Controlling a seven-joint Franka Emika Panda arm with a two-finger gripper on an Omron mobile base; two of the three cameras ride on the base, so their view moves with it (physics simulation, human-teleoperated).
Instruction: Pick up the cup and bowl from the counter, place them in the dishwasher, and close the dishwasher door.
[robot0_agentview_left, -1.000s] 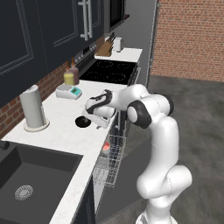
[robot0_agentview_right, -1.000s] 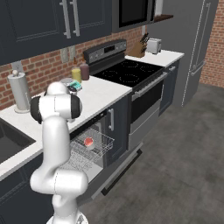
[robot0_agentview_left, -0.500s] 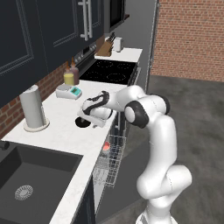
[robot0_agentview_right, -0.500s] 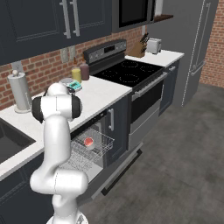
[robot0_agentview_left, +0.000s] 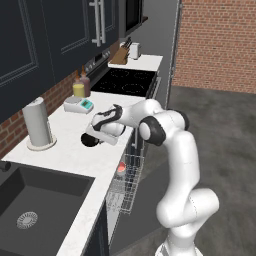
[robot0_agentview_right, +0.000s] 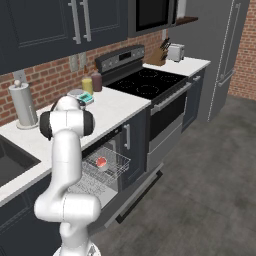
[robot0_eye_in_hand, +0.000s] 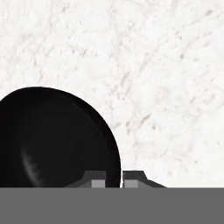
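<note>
A long white, lightly speckled stone counter (robot0_agentview_left: 75, 155) runs beneath dark cabinets and a red brick backsplash, with a dark sink basin (robot0_agentview_left: 35, 200) sunk into its near end and a black stove with a glass cooktop (robot0_agentview_left: 125, 82) beyond its far end. A tall white paper-towel roll (robot0_agentview_left: 37, 122) stands upright toward the wall, and further along sit a small pale kitchen scale with a teal panel (robot0_agentview_left: 77, 104) and two squat condiment bottles (robot0_agentview_left: 81, 86), one yellowish and one brown. A wooden knife block (robot0_agentview_right: 161, 56) and a pale toaster (robot0_agentview_right: 175, 51) stand on the short counter section past the stove, with grey flooring and a brick wall beyond. Below the counter edge the dark built-in dishwasher (robot0_agentview_right: 107, 165) is open, its flat dark charcoal door (robot0_agentview_right: 135, 192) lowered and its silver wire rack (robot0_agentview_right: 102, 167) pulled out; the small squat whitish cup with a red inside (robot0_agentview_right: 101, 162) sits in that rack. The small shallow round black bowl (robot0_eye_in_hand: 52, 140) rests on the counter near its front edge, between the paper-towel roll and the open dishwasher. The white arm rises from its base, bends at a dark elbow and reaches sideways over the counter, its wrist turned downward above the bowl. The tool (robot0_eye_in_hand: 113, 178) has its two dark fingers drawn nearly together, pinching the bowl's rim between them.
</note>
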